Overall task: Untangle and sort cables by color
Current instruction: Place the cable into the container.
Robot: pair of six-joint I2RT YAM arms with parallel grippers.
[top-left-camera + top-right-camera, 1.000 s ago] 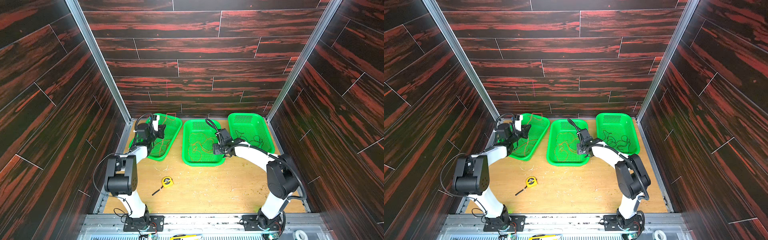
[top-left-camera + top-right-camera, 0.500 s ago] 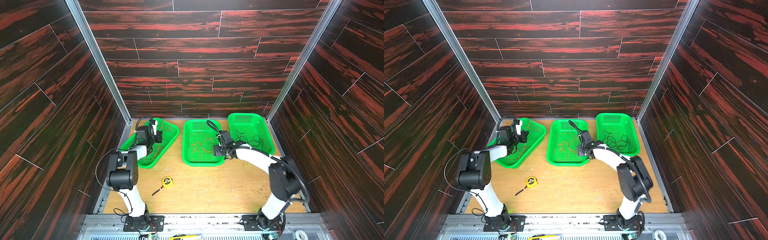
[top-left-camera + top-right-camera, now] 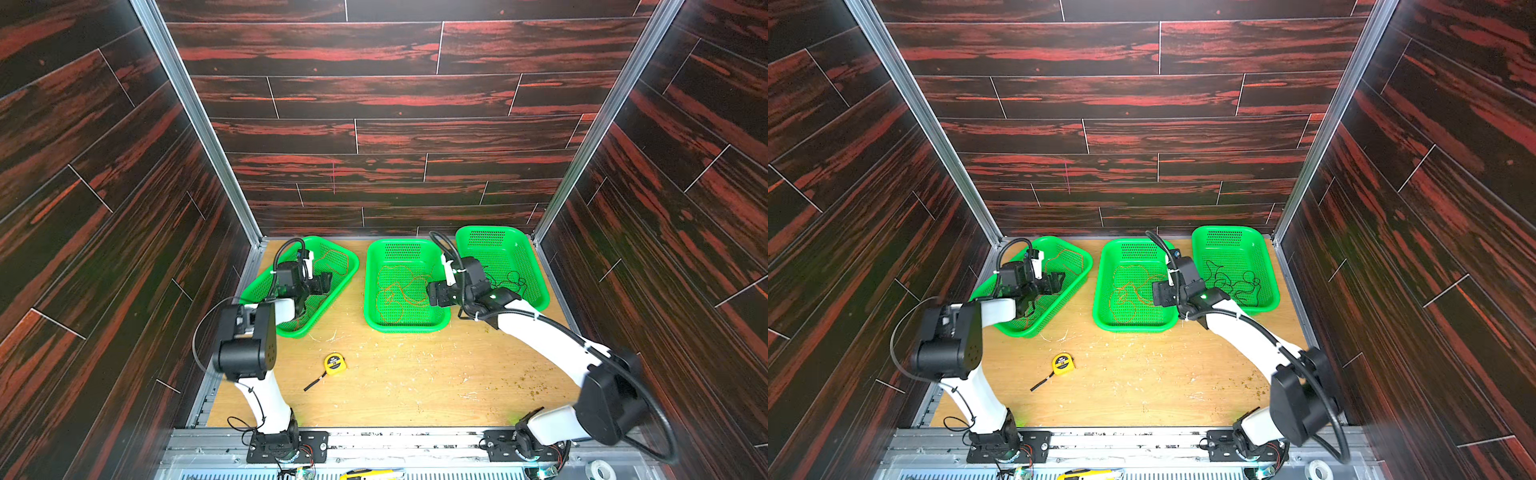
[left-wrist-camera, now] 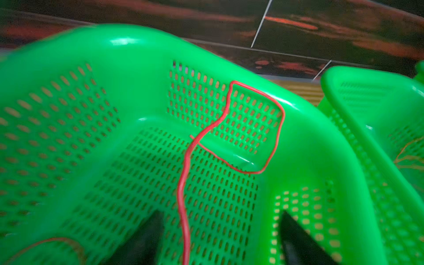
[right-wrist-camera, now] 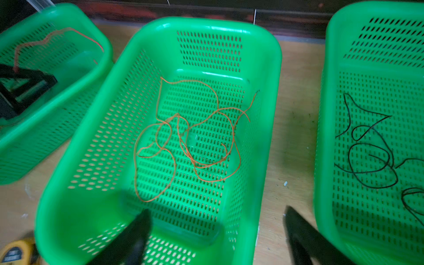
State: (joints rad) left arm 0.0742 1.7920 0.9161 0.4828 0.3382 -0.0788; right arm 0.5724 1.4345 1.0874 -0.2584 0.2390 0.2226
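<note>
Red cable: A single red cable [image 4: 186, 160] lay in the left basket [image 4: 128, 46], looping up its perforated end wall and back down to the floor.
Orange cables: Orange cables [image 5: 176, 117] sat in a loose tangle on the floor of the middle basket [image 5: 206, 23].
Black cables: Black cables [image 3: 1235, 286] curled in the right basket [image 3: 1227, 229].
Baskets: All three green baskets stood along the far edge of the desk [image 3: 415, 374], the left one askew at the far left corner, the right one at the far right corner.
Left gripper: The left gripper [image 4: 221, 218] reached inside the left basket with its jaws spread wide, the red cable running loose between them.
Right gripper: The right gripper [image 5: 216, 210] hung over the middle basket's right rim, its jaws spread and holding nothing.
Tape measure: A yellow tape measure [image 3: 334, 362] lay on the bare desk, nearer than the baskets and left of centre.
</note>
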